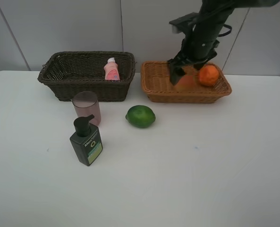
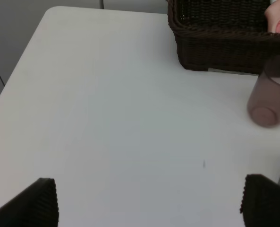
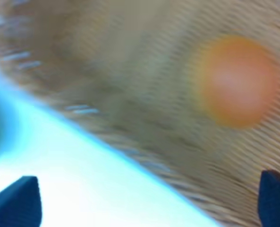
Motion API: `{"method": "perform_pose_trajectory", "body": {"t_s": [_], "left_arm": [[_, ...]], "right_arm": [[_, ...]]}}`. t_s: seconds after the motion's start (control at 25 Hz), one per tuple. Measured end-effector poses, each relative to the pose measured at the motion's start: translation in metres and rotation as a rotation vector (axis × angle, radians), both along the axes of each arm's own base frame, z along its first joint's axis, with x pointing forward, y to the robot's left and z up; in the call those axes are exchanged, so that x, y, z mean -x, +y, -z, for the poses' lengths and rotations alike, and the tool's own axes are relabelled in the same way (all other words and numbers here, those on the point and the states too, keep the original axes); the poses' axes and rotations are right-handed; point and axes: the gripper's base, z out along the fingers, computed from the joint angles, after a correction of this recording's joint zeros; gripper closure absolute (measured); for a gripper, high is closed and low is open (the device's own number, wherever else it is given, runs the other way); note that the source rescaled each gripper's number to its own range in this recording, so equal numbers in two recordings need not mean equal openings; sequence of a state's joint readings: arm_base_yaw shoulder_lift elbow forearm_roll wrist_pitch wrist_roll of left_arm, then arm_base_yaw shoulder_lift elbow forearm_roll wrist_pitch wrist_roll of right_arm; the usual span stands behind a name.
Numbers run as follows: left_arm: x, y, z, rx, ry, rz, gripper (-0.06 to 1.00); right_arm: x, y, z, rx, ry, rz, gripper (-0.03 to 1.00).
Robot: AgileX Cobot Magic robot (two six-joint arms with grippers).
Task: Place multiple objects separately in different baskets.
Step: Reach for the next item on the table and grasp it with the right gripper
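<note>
The light tan basket point(image 1: 187, 97) at the back right holds an orange point(image 1: 208, 75) and an orange-red peach point(image 1: 184, 82). My right gripper point(image 1: 184, 71) hangs open just above the peach, holding nothing. Its blurred wrist view shows open fingertips point(image 3: 17, 201) over the tan weave point(image 3: 130, 71) and a round orange-pink fruit point(image 3: 236, 80). The dark brown basket point(image 1: 64, 78) holds the pink white-capped bottle point(image 1: 111, 69). On the table stand the pink cup point(image 1: 87, 106) and the dark green pump bottle point(image 1: 86, 142), with the lime point(image 1: 140, 116) beside them. My left gripper point(image 2: 149, 208) is open over bare table, short of the cup point(image 2: 269, 97).
The white table point(image 1: 201, 165) ends at a grey wall behind the baskets. In the left wrist view the dark basket point(image 2: 224, 42) and the pink bottle point(image 2: 279, 19) lie beyond the cup, and the table's left edge point(image 2: 17, 71) is near.
</note>
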State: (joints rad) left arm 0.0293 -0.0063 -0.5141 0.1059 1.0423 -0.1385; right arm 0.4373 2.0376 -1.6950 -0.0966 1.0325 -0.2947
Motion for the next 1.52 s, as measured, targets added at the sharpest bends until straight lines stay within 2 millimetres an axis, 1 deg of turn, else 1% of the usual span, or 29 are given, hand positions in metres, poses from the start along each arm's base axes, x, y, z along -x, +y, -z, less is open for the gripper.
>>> {"method": "perform_pose_trajectory", "body": {"t_s": [0.12, 0.24, 0.28, 0.36, 0.44, 0.52, 0.64, 1.0, 1.32, 1.52], "left_arm": [[0.0, 0.0, 0.0, 0.0, 0.0, 0.0, -0.06], [0.0, 0.0, 0.0, 0.0, 0.0, 0.0, -0.06], [0.0, 0.0, 0.0, 0.0, 0.0, 0.0, -0.06], [0.0, 0.0, 0.0, 0.0, 0.0, 0.0, -0.06], [0.0, 0.0, 0.0, 0.0, 0.0, 0.0, -0.06], [0.0, 0.0, 0.0, 0.0, 0.0, 0.0, -0.06], [0.0, 0.0, 0.0, 0.0, 0.0, 0.0, -0.06], [0.0, 0.0, 0.0, 0.0, 0.0, 0.0, -0.06], [0.0, 0.0, 0.0, 0.0, 0.0, 0.0, -0.06], [0.0, 0.0, 0.0, 0.0, 0.0, 0.0, -0.06]], "right_arm": [[0.026, 0.045, 0.001, -0.03, 0.052, -0.228, -0.03], [0.052, 0.08, 0.001, -0.048, 0.09, -0.416, -0.03], [0.059, 0.089, 0.001, -0.048, 0.092, -0.471, -0.03], [0.07, 0.102, 0.001, -0.041, 0.09, -0.548, -0.03], [0.076, 0.109, 0.001, -0.031, 0.085, -0.602, -0.03], [0.079, 0.113, 0.003, -0.023, 0.084, -0.628, -0.03], [0.078, 0.116, 0.011, -0.006, 0.091, -0.643, -0.03], [0.066, 0.12, 0.037, 0.017, 0.067, -0.643, -0.03], [0.061, 0.11, 0.069, 0.086, 0.069, -0.649, -0.03], [0.053, 0.101, 0.072, 0.138, 0.026, -0.632, -0.03]]}}
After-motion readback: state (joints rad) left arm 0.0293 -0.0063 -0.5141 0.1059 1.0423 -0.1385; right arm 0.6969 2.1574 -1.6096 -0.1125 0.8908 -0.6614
